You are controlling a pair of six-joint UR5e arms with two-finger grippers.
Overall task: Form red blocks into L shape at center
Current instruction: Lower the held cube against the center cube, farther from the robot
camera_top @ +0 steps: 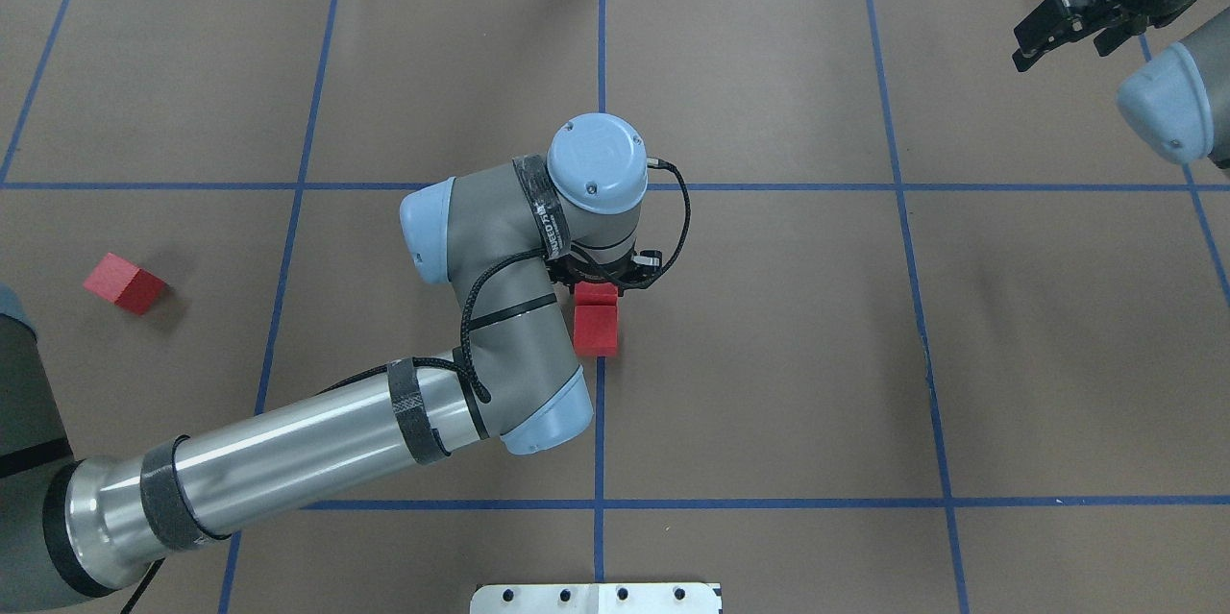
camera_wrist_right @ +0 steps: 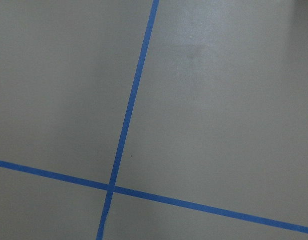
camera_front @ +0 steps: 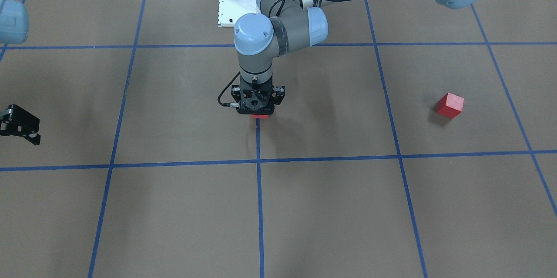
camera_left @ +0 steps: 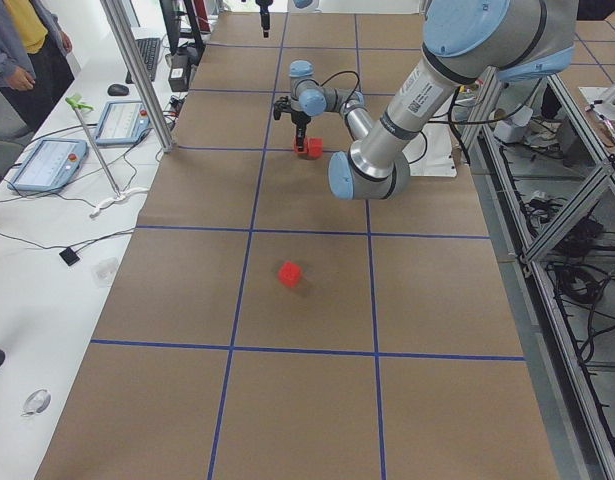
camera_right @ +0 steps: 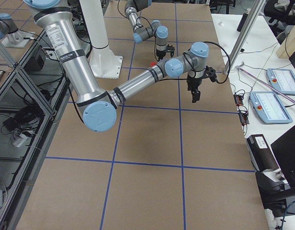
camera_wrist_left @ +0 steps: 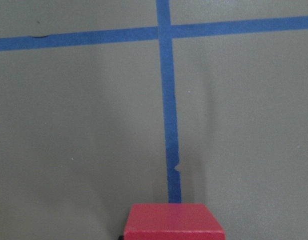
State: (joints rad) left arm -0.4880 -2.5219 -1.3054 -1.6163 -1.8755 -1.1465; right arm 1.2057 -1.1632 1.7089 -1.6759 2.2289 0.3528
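Note:
My left gripper (camera_top: pixel 599 292) stands upright, low over the center (camera_top: pixel 692 335), on the vertical blue tape line. Its black fingers hug a red block (camera_top: pixel 599 295), so it looks shut on it; the same block (camera_wrist_left: pixel 174 222) fills the bottom edge of the left wrist view. Another red block (camera_top: pixel 596 333) lies touching it on the robot's side, in line along the tape. One more red block (camera_top: pixel 123 282) lies alone and turned at the far left (camera_front: pixel 450 105). My right gripper (camera_top: pixel 1062 47) hangs open and holds nothing at the far right.
The white robot base (camera_front: pixel 230 4) stands at the table's near edge behind the left arm. The left forearm (camera_top: pixel 288 460) slants across the near-left squares. A person (camera_left: pixel 22 50) and control tablets (camera_left: pixel 47 165) are beside the table.

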